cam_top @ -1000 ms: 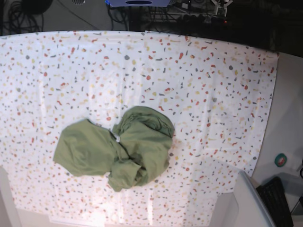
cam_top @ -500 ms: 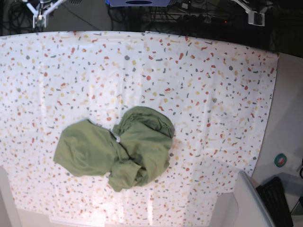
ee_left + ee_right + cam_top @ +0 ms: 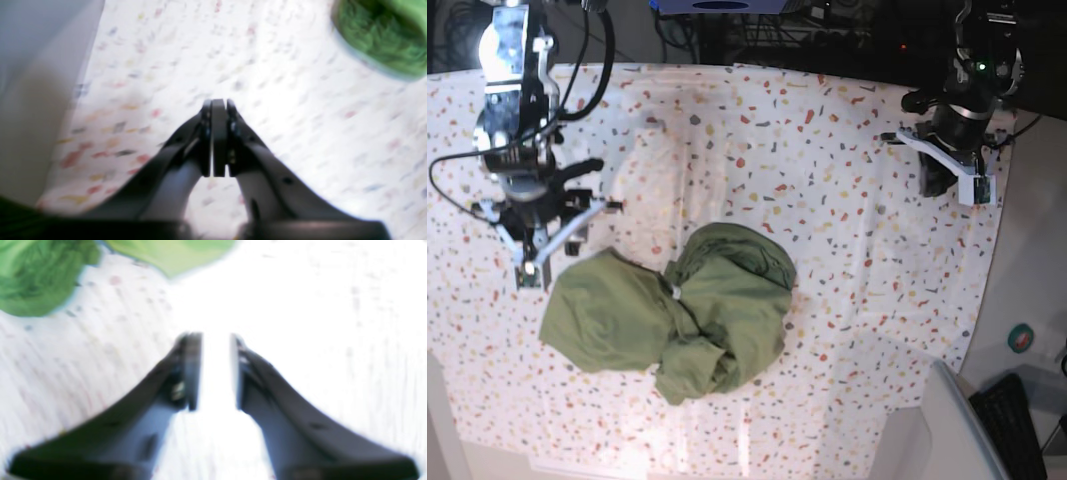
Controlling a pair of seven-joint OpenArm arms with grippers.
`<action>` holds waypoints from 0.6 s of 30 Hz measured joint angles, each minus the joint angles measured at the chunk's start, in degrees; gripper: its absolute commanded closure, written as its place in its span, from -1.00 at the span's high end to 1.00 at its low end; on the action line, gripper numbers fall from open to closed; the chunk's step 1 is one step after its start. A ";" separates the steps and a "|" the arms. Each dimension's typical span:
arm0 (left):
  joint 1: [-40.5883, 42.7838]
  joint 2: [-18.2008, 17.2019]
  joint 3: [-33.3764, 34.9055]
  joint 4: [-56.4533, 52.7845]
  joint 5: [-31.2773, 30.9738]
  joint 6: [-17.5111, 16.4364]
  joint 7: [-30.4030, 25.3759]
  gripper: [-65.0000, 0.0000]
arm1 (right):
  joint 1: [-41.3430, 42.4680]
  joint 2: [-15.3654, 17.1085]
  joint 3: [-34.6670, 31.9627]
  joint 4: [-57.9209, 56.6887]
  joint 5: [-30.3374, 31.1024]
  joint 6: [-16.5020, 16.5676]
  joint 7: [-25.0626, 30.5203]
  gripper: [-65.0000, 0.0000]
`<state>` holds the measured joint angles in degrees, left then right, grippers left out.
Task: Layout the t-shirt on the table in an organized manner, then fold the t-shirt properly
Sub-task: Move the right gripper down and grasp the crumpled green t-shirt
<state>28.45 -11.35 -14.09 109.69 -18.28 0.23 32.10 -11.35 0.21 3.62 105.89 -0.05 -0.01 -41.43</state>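
The olive-green t-shirt point(image 3: 677, 310) lies crumpled in a heap on the speckled table point(image 3: 827, 200), a small white tag near its middle. My right gripper point(image 3: 530, 258) hovers just above the heap's upper left edge, not touching it. In the right wrist view this gripper point(image 3: 216, 370) is open with nothing between its fingers, and the t-shirt point(image 3: 33, 273) is at the top left. My left gripper point(image 3: 935, 180) hangs over the table's far right corner, well away from the shirt. In the left wrist view this gripper point(image 3: 217, 140) has its pads pressed together, with the t-shirt point(image 3: 383, 43) at the top right.
A plain grey-white surface point(image 3: 1037, 250) borders the table on the right, with a small teal round object point(image 3: 1020, 338) on it. A grey bin point(image 3: 947, 430) and a dark keyboard-like thing point(image 3: 1012, 420) sit at the bottom right. Cables lie behind the table.
Both arms have swung in from the back over the table. The right gripper's fingers now stand apart. The t-shirt has not moved.
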 measured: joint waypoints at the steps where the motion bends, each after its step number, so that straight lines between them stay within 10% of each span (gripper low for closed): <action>1: -1.79 1.38 -0.02 -0.42 -0.09 -0.04 1.62 -0.21 | 2.25 0.24 -0.83 -2.25 -0.37 -0.15 -0.13 0.11; 5: -9.03 3.58 1.86 -2.40 0.31 -0.15 2.16 0.04 | 10.93 0.09 -2.32 -18.23 0.15 0.00 1.16 0.39; 18: -13.66 3.61 7.52 -12.96 0.68 0.46 -7.67 -0.63 | 29.05 1.66 18.29 -51.52 16.63 -0.85 8.28 0.36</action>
<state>14.79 -7.75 -6.57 96.73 -17.61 0.69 24.43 17.69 1.87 21.91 54.37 16.58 -0.86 -33.15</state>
